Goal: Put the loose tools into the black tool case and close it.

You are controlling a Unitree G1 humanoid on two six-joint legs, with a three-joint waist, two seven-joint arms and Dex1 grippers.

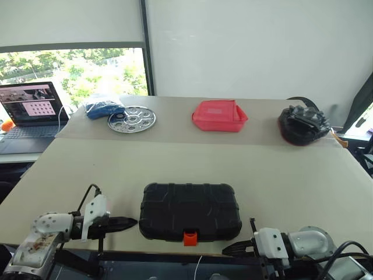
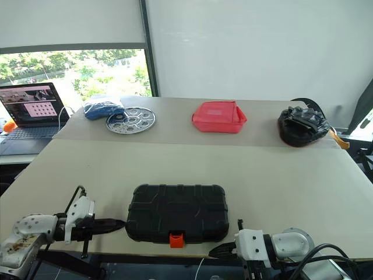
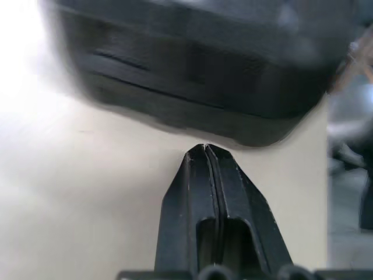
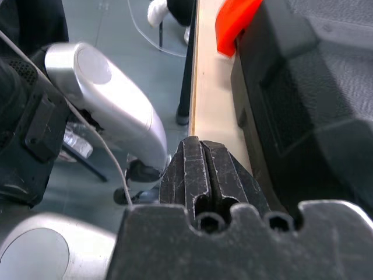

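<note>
Both end effectors clenched, empty: left end effector [image 1: 133, 221], right end effector [image 1: 226, 251]; black tool case [image 1: 190, 211] closed.

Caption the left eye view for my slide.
Closed case on the table, shut grippers at either end.

Near table edge, centre: tool case [image 1: 190, 211], lid down
Left of case: left gripper [image 1: 133, 221]
Right of case: right gripper [image 1: 226, 251]
Behind case: zip pouch [image 1: 219, 115]

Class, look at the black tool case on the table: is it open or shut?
Shut. The black tool case lies flat with its lid down on the base, and the orange latch sits at its front edge.
</note>
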